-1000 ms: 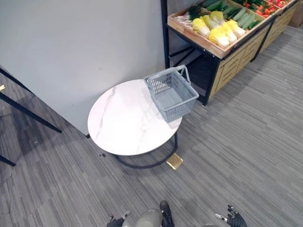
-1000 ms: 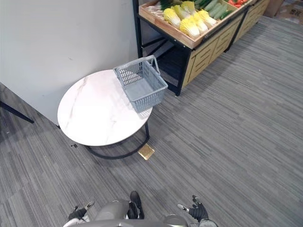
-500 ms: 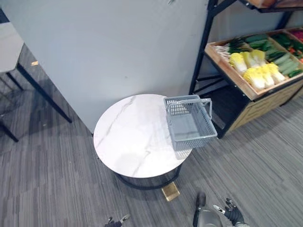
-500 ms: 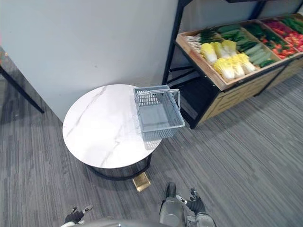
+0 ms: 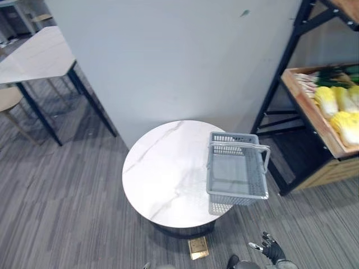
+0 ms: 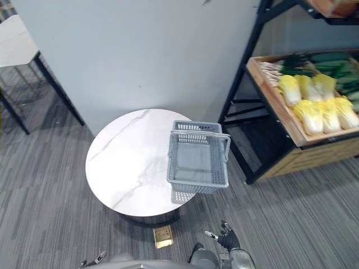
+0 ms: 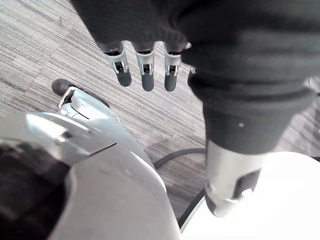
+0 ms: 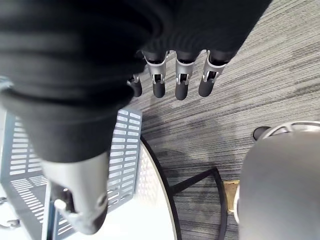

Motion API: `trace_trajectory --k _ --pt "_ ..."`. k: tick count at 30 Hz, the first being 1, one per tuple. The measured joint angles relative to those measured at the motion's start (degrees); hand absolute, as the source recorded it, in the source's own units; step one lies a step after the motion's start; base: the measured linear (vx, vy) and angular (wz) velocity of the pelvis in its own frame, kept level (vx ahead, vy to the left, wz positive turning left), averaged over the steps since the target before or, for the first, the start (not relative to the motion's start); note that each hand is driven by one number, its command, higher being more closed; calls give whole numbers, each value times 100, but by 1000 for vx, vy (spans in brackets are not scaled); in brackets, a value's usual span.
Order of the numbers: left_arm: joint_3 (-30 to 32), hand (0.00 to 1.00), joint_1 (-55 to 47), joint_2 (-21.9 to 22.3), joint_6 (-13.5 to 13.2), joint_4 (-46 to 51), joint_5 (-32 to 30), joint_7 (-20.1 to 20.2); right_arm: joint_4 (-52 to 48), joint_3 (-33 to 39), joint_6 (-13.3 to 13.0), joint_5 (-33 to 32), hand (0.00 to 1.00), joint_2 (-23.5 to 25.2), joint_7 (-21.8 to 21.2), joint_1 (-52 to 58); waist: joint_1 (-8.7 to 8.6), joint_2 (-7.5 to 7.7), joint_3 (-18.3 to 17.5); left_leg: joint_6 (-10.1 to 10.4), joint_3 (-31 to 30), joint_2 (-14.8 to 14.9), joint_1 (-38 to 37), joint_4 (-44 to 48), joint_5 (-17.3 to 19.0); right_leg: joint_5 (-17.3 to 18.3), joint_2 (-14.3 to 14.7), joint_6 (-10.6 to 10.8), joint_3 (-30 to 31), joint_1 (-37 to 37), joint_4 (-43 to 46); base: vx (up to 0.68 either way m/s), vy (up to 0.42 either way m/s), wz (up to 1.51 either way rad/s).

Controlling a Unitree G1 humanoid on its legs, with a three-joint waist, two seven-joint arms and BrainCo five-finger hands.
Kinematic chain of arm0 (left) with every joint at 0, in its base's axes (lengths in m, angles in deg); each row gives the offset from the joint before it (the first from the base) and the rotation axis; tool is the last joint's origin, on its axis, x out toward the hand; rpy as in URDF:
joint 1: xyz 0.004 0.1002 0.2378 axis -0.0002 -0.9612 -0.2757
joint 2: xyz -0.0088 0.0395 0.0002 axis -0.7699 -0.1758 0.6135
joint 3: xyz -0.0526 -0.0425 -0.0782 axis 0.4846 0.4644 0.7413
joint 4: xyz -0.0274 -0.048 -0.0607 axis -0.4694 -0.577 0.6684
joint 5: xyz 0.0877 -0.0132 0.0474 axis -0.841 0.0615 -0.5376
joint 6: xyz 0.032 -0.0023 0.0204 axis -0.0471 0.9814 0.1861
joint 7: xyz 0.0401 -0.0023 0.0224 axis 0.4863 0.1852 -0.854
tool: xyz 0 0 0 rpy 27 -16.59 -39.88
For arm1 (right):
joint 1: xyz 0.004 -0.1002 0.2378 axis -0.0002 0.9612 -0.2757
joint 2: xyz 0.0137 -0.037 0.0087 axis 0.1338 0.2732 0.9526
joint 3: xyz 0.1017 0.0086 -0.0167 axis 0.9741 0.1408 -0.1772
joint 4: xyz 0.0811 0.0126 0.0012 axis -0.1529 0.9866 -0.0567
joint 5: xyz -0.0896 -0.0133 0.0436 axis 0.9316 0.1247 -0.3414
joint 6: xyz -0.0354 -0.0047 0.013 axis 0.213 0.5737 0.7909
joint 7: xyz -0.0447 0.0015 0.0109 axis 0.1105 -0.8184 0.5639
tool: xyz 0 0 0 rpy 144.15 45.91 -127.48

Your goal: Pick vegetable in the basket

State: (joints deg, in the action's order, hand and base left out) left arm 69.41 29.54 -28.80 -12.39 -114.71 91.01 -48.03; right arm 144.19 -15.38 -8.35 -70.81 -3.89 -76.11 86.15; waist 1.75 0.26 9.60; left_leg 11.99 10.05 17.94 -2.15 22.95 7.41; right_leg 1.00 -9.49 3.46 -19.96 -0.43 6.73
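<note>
An empty grey plastic basket (image 5: 236, 172) stands on the right side of a round white marble table (image 5: 162, 179), its handle raised and its near end past the table rim. The vegetables lie in a wooden shelf tray (image 6: 280, 115) at the right: yellow-white cabbages (image 6: 314, 109), green cucumbers (image 6: 343, 73) and pale leeks (image 6: 274, 68). My right hand (image 5: 272, 249) hangs higher than the table top, fingers straight and empty, as its fingers (image 8: 180, 82) show in the right wrist view above the basket (image 8: 30, 165). My left hand (image 7: 145, 75) hangs open too, low at the left (image 6: 92, 260).
A grey wall panel (image 5: 168, 56) rises behind the table. The shelf's black frame (image 6: 241, 106) stands just right of the basket. Another white table (image 5: 33, 53) and a stool (image 5: 8, 98) are at the far left. A gold floor plate (image 5: 197, 247) lies by the table's base.
The whole picture has shifted, so the camera has turned; the shelf now sits further right. The basket keeps its place on the table. Both hands stay empty.
</note>
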Motion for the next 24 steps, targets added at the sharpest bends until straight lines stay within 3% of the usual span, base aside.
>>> trace_trajectory --k 1,2,3,4,5,7,15,20,22,24 --pt "-25 0 0 -4 -2 0 -3 0 1 100 2 1 0 30 82 -15 -5 3 2 -4 179 -101 4 -209 140 -6 -64 9 -40 -27 -18 131 68 52" --pt "-110 0 0 -6 -67 6 -100 -13 -1 283 22 8 0 72 303 -35 -20 -22 9 -103 444 -393 -11 -834 106 -32 -163 52 -147 -122 -68 83 135 48" --pt "-216 0 1 4 -104 38 -274 -53 -6 436 51 16 0 43 502 -35 -21 -141 -7 -302 517 -587 -7 -1376 -380 -60 -124 111 -216 -172 -107 64 155 42" --pt "-267 0 8 -4 -113 44 -380 -69 3 493 85 39 0 66 623 -36 -2 -170 1 -414 681 -599 -25 -1458 -282 -76 -76 140 -216 -215 -188 35 121 30" --pt "-297 0 28 -34 -115 52 -476 -106 -6 588 224 129 0 166 889 -52 7 -134 -41 -428 640 -680 -71 -1650 -301 -170 -78 258 -219 -275 -384 19 100 16" --pt "-380 0 23 -200 -97 46 -523 -113 3 790 435 274 0 240 1321 -52 8 77 5 -471 637 -824 -10 -1706 -329 -307 -158 353 -201 -284 -605 3 85 7" --pt "-555 0 133 -453 -48 126 -1567 200 -127 2353 814 586 0 -131 2898 -371 3 213 134 -584 929 -1074 -95 -2369 -663 -369 -258 423 145 146 -558 -31 37 -17" --pt "-698 0 181 -586 62 334 -1531 272 -1207 2840 868 781 0 -615 3690 -855 11 315 303 -577 1069 -1082 -71 -2505 -714 -400 -228 411 330 321 -546 -13 -5 -16" --pt "-893 0 206 -665 182 477 -1486 267 -2355 2552 870 1321 0 -843 3947 -1195 8 314 348 -590 1142 -1105 71 -2499 -724 -454 -226 397 443 554 -528 31 1 -17" --pt "-950 0 232 -691 213 596 -1475 264 -3233 2099 905 1740 0 -1107 3935 -1403 7 301 378 -594 1141 -1109 202 -2477 -726 -514 -224 365 460 699 -506 38 -6 -3"
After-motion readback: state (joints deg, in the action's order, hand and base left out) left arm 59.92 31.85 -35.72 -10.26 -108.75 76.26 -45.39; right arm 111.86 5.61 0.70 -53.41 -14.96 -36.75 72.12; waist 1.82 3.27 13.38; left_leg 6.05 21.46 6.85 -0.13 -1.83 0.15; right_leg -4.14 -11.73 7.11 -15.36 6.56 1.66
